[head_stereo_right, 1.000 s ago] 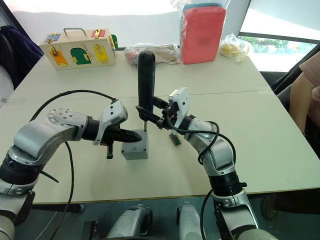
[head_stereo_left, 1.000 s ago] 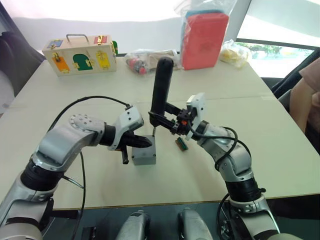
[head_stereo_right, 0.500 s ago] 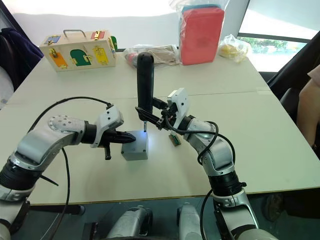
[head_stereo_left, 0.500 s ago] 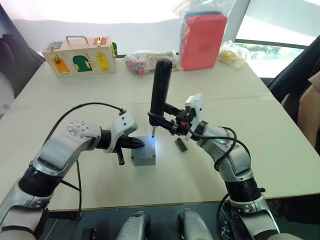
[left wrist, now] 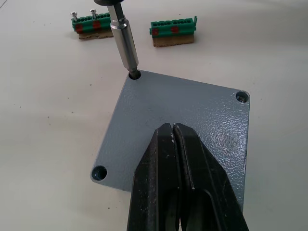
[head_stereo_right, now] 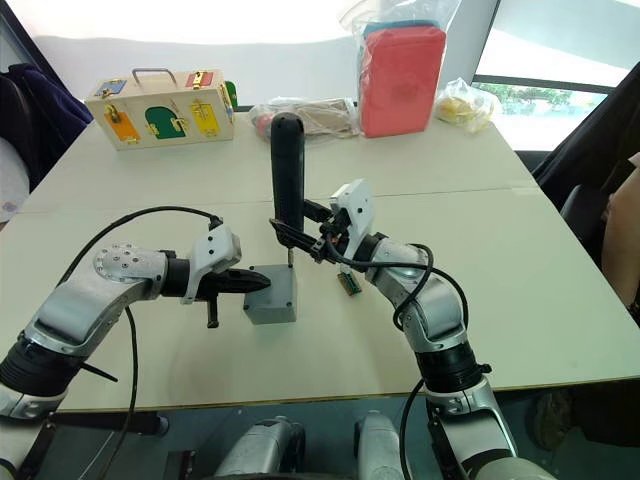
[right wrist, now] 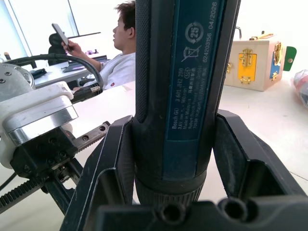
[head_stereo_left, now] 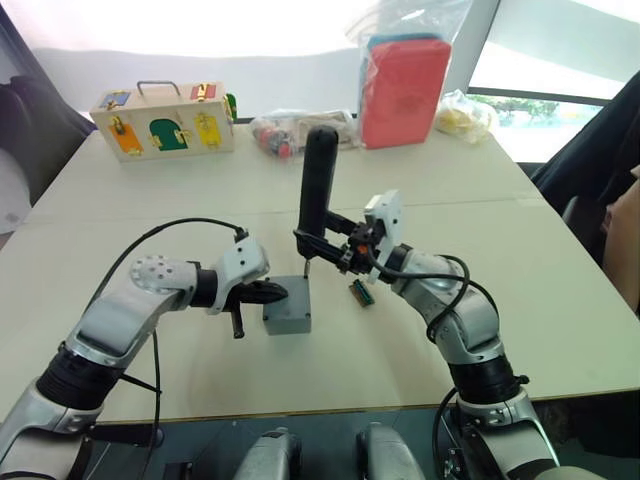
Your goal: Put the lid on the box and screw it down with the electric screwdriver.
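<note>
The grey box [head_stereo_left: 288, 312] stands mid-table with the grey lid [left wrist: 183, 110] lying on top of it, screw holes at its corners. My left gripper [left wrist: 172, 129] is shut with nothing in it, its tips over the lid's top face from the box's left side. My right gripper [head_stereo_left: 325, 243] is shut on the black electric screwdriver [head_stereo_left: 319, 190], held upright above the box's far corner. The metal bit [left wrist: 124, 45] sits in one corner hole of the lid. The box's inside is hidden.
Two green terminal blocks [left wrist: 173, 33] lie just right of the box. At the table's far side stand a wooden case with coloured doors [head_stereo_left: 163, 120], plastic bags [head_stereo_left: 290, 128] and a red pack [head_stereo_left: 405, 88]. A person [head_stereo_left: 622, 230] sits at the right edge.
My left gripper has slid back leftward across the lid. The glow on the box half a second ago is gone. The person at the right has drawn back.
</note>
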Robot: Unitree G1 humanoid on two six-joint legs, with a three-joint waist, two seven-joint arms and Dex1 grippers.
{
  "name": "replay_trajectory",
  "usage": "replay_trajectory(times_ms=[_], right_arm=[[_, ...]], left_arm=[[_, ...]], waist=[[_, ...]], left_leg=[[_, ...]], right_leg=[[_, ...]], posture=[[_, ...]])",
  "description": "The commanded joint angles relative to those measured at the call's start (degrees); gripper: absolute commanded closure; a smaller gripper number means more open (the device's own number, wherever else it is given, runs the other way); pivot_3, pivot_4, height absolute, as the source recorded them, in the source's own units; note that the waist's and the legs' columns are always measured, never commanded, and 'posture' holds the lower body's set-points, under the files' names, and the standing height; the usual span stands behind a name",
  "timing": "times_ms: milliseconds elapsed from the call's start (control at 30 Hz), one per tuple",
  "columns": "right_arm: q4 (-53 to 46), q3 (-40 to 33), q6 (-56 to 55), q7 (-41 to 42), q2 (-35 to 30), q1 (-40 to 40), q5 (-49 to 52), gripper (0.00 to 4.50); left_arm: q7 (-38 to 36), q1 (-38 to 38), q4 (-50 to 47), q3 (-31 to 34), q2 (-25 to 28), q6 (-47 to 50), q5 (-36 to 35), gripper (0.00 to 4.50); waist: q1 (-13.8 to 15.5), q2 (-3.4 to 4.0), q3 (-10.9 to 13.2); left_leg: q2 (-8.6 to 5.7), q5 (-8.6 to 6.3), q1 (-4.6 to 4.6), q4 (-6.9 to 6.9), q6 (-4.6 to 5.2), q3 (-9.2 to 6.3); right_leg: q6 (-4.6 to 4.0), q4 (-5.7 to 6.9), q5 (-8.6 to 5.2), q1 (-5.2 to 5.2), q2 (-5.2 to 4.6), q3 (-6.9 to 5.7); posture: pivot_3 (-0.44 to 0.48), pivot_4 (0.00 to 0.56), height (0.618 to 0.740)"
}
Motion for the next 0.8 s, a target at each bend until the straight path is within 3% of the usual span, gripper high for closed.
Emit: replay_trajectory(times_ms=[33, 167, 800], right_arm=[[2.9, 4.1, 1.9, 0.8, -0.5, 2.1, -2.4, 2.65], [4.4, 5.0, 2.2, -0.4, 0.2, 2.4, -4.3, 2.65], [6.2, 4.9, 1.8, -1.8, 1.2, 5.2, -5.3, 2.65]], left_arm=[[-0.8, 1.9, 1.7, -2.5, 0.6, 1.1, 2.3, 4.50], [-0.9, 2.4, 1.3, -2.5, 0.6, 1.4, 2.5, 4.50], [-1.0, 2.5, -0.1, -2.4, 0.6, 2.9, 2.6, 4.50]], waist=[[0.0, -0.01, -0.1], [0.0, -0.04, -0.3], [0.1, 0.04, -1.3]], left_leg=[[0.01, 0.00, 0.07, -0.02, 0.00, 0.00], [0.01, -0.07, 0.92, -0.33, 0.09, -0.01], [0.03, -0.07, 1.35, -0.87, 0.09, -0.08]], right_leg=[[0.00, -0.02, 0.00, 0.07, 0.00, 0.00], [-0.02, -0.31, -0.07, 0.73, 0.00, 0.00], [-0.04, -0.71, -0.15, 1.04, -0.02, 0.03]], posture=[[0.000, 0.150, 0.740], [0.000, 0.150, 0.740], [0.000, 0.150, 0.740]])
